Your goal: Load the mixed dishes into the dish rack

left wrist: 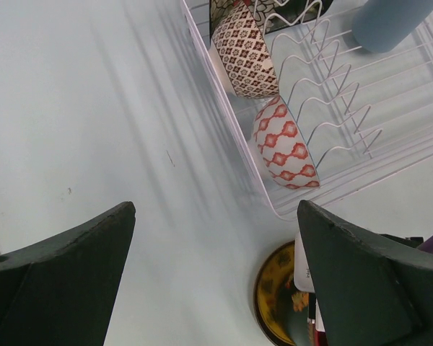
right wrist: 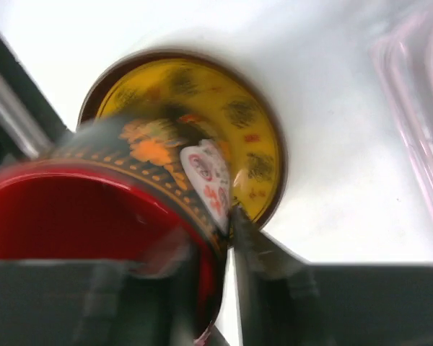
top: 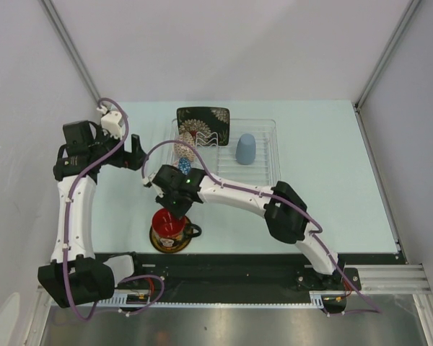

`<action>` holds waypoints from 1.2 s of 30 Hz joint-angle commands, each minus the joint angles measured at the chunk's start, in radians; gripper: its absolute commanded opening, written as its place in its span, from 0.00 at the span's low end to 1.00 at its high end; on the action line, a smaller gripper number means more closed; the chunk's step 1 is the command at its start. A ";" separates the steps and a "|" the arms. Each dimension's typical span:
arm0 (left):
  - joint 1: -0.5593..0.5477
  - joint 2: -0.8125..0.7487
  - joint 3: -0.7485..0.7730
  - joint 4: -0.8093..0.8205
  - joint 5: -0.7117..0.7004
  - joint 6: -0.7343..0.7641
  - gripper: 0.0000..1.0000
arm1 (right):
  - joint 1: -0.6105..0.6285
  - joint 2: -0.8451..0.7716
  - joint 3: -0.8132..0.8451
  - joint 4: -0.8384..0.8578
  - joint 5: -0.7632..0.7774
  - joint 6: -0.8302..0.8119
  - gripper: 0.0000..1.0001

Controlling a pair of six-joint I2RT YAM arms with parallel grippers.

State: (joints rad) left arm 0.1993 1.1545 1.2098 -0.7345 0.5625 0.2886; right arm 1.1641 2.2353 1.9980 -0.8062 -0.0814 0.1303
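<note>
The red mug (top: 167, 222), red inside with a dark orange-patterned outside, stands over the round yellow dark-rimmed saucer (top: 157, 245) near the front of the table. My right gripper (top: 177, 207) is shut on the mug's rim (right wrist: 166, 180), one finger inside and one outside; the saucer (right wrist: 256, 122) lies under it. The white wire dish rack (top: 263, 169) holds the black square floral plate (top: 202, 121), the beige netted bowl (left wrist: 245, 54) and a red-and-white patterned bowl (left wrist: 285, 144). My left gripper (top: 137, 155) is open and empty left of the rack (left wrist: 346, 108).
A blue-grey cup (top: 245, 149) stands upside down in the rack's middle; it also shows in the left wrist view (left wrist: 390, 21). The saucer's edge (left wrist: 270, 295) shows beside my left gripper's right finger. Grey walls close in on both sides.
</note>
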 commanded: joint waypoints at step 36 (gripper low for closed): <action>-0.134 0.080 0.079 1.120 0.672 -1.283 1.00 | -0.797 -0.994 -0.716 1.254 -0.408 0.968 0.00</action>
State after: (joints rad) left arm 0.1722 1.2263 1.3235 0.0799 1.1378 -0.6956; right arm 0.3248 1.1679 1.3090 0.0055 -0.3767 0.8131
